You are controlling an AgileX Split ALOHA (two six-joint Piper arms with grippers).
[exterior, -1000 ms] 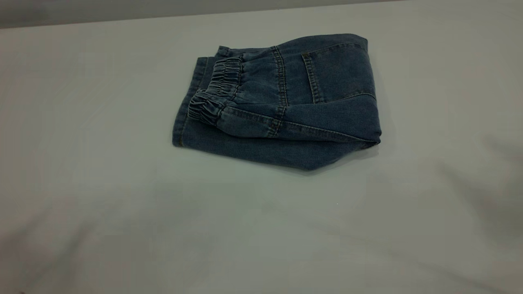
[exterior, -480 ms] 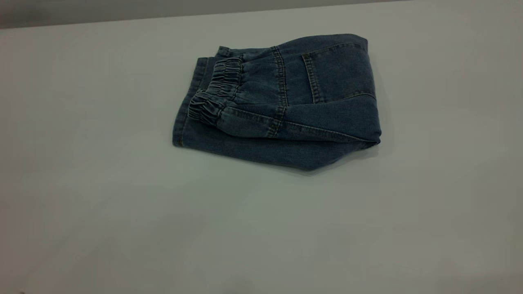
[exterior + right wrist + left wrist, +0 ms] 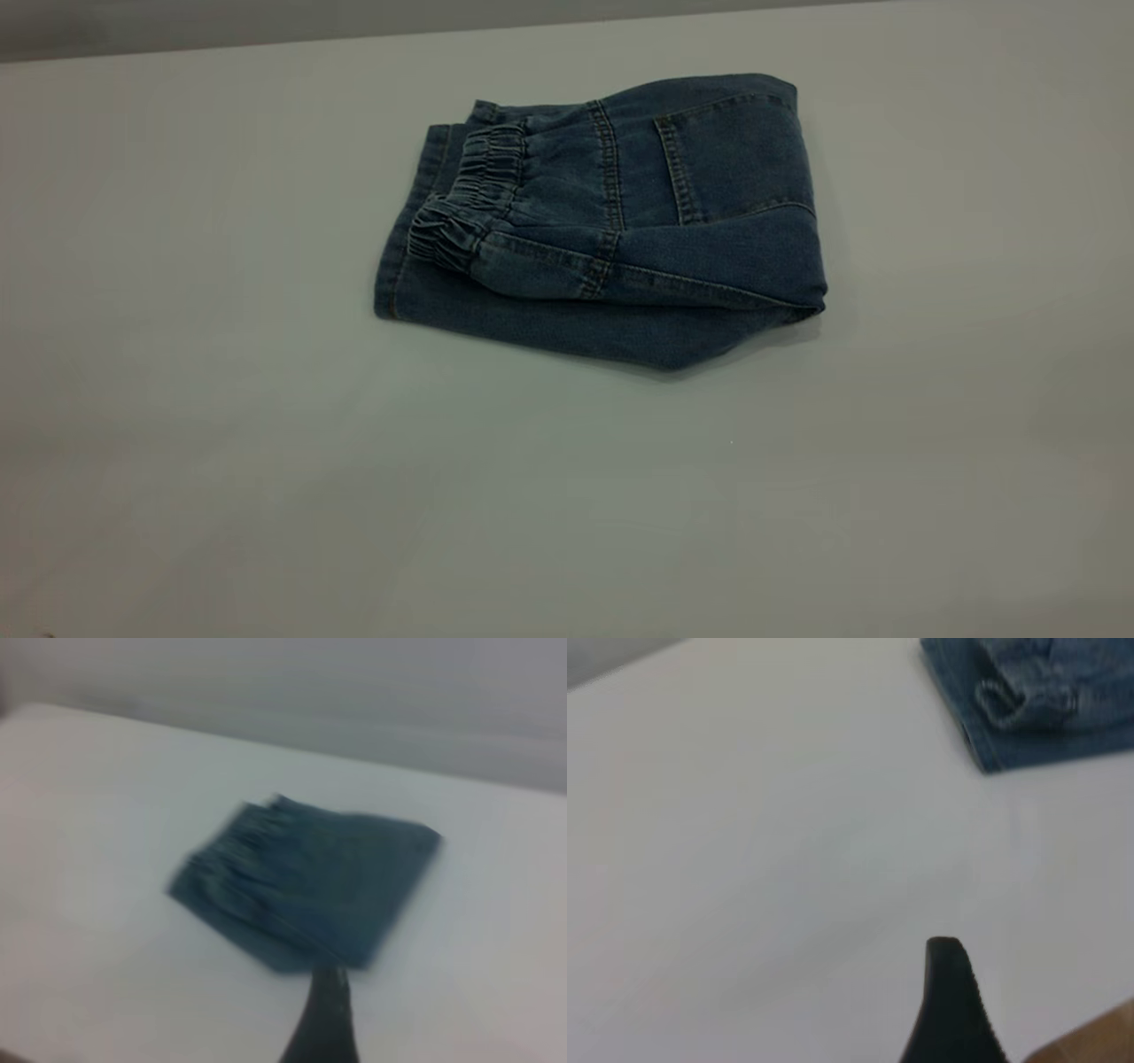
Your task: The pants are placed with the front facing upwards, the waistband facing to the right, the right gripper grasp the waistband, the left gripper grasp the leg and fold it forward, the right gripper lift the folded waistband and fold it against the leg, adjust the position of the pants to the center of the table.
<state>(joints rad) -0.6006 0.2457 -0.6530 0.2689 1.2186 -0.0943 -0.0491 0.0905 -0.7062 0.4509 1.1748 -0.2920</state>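
Observation:
The blue denim pants (image 3: 611, 230) lie folded in a compact bundle on the white table (image 3: 266, 461), behind its middle. The ruched waistband (image 3: 474, 199) is folded over on top and points left, with a back pocket (image 3: 726, 155) showing at the right. Nothing touches them. Neither gripper appears in the exterior view. In the left wrist view only a black tip of the left gripper (image 3: 950, 992) shows, far from the pants (image 3: 1036, 709). In the right wrist view a dark tip of the right gripper (image 3: 323, 1019) hovers short of the pants (image 3: 310, 890), apart from them.
The table's far edge (image 3: 354, 37) runs along the back with a grey wall (image 3: 177, 22) behind it. A brown strip (image 3: 1099, 1041) borders the table near the left gripper. Bare tabletop surrounds the pants on all sides.
Dark shadows on the table at the right and lower left have faded away. The pants have not moved.

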